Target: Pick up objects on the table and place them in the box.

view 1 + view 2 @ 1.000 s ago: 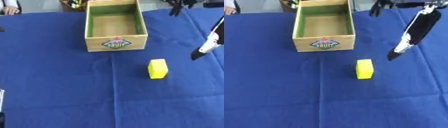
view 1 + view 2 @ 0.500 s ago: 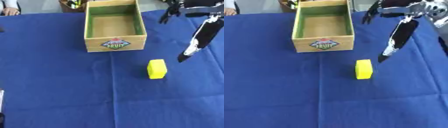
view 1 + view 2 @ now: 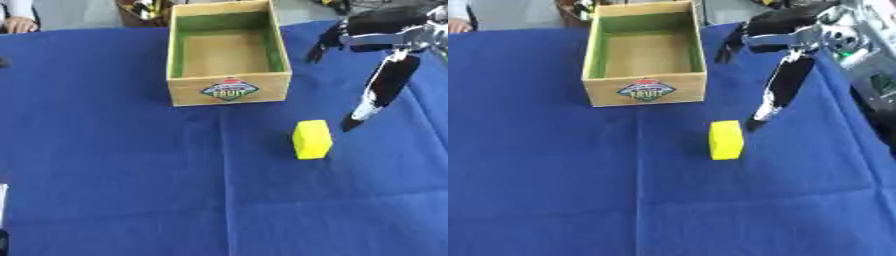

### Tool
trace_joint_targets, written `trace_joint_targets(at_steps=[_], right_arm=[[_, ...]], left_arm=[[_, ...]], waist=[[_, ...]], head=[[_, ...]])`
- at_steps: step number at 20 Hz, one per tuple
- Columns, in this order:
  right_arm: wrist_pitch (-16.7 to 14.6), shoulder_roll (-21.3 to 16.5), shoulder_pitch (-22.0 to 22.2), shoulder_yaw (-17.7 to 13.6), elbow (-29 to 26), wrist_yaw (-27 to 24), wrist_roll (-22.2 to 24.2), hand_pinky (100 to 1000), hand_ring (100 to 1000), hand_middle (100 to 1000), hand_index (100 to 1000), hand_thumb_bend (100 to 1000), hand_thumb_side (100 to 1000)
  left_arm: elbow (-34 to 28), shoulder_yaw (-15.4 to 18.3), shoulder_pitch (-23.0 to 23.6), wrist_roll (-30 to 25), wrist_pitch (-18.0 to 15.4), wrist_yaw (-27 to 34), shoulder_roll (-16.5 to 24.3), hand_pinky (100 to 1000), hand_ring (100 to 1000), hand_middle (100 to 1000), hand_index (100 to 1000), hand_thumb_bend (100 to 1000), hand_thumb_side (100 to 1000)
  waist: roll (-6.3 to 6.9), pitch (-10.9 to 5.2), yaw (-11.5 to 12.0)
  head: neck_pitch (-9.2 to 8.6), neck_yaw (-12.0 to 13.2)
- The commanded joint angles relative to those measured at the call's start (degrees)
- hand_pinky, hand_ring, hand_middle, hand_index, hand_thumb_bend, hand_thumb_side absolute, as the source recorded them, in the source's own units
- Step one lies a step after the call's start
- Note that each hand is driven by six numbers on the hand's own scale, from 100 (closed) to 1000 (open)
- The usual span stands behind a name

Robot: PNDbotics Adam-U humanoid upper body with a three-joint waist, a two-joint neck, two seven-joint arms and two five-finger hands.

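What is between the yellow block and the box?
Nothing but bare blue cloth lies between the yellow block and the box, as the left eye view shows.

surface: table covered by a blue cloth [image 3: 114,190], creased in faint lines | far edge: a pale grey strip [image 3: 79,12] is seen beyond the cloth | light: even, no hard shadows cast
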Motion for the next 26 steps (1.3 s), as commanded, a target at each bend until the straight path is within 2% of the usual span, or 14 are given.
trace_joint_targets(at_steps=[1,9,10,16,26], right_arm=[[-0.61,-0.67,-0.31,-0.1,0.44,1.28,-0.03,796,877,777,900,774,368],[-0.93,-0.37,0.91,0.15,0.39,3.08,-0.03,792,873,775,897,762,366],[-0.91,-0.38,1.05,0.23,0.12,3.41,-0.03,780,862,774,892,709,382],[-1.46,0.29,2.11,0.69,-0.59,6.92,-0.03,778,860,773,889,699,369],[-2.86,1.04,3.21,1.25,-1.29,7.95,-0.03,775,857,770,886,650,336]], left_arm=[[-1.01,0.06,-0.41,-0.2,-0.08,-0.05,0.52,411,531,557,719,100,1000],[-1.01,0.07,-0.44,-0.19,-0.09,-0.07,0.56,411,531,557,719,100,1000],[-1.01,0.04,-0.49,-0.21,-0.11,-0.07,0.56,411,532,557,719,100,1000],[-1.01,0.0,-0.58,-0.26,-0.14,-0.03,0.54,411,532,557,719,100,1000],[-1.01,0.01,-0.49,-0.25,-0.11,-0.09,0.44,411,532,557,718,100,1000]], waist=[[-0.03,-0.89,-0.1],[-0.03,-0.78,-0.34],[-0.04,-0.71,-0.41],[0.02,-0.42,-0.54],[0.04,-0.24,-0.82]], head=[[-0.78,-0.13],[-0.97,-0.06],[-1.19,-0.08],[-2.04,-0.15],[-2.92,0.02]])
